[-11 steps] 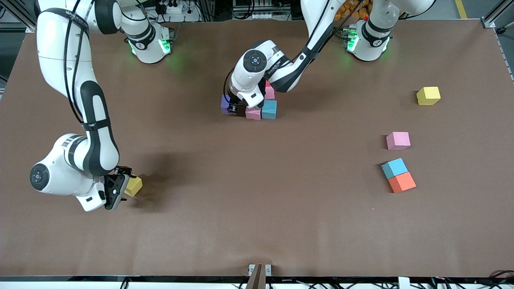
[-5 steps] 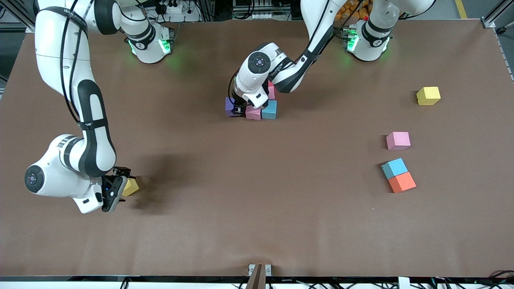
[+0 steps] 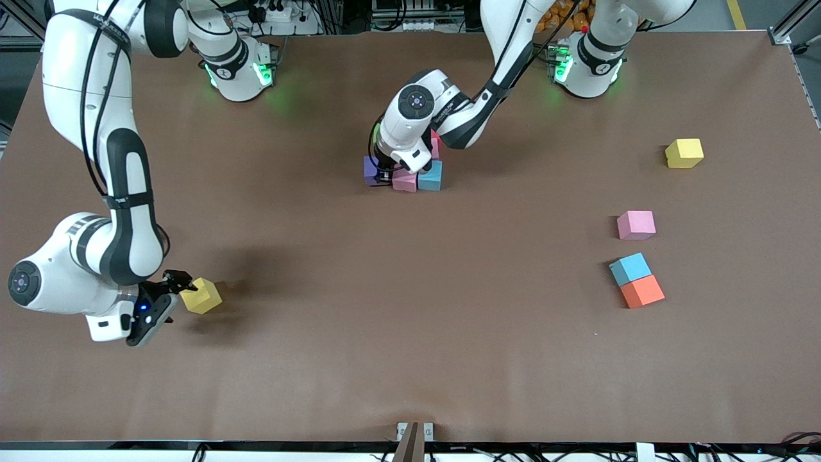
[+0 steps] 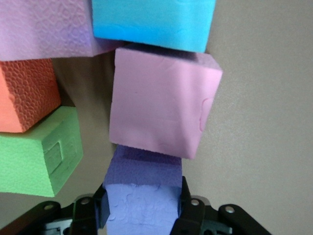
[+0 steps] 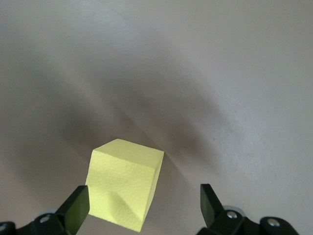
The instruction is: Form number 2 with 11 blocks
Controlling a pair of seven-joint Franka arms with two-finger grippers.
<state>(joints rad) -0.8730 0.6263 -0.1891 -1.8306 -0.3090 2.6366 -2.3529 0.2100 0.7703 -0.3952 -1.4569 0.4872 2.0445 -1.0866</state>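
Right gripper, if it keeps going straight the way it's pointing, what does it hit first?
Most likely the yellow block, which lies just ahead of the open right gripper, between its fingers' line and nearer one finger. How close they are is unclear.

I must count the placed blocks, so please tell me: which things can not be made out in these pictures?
- Front view: the left arm's wrist covers most of the block cluster, so its count and shape are unclear.
- Left wrist view: the purple block in the left end effector, the green block and orange block are cut off by the edges.
- Right wrist view: the right end effector is open around the yellow block; any contact is unclear.
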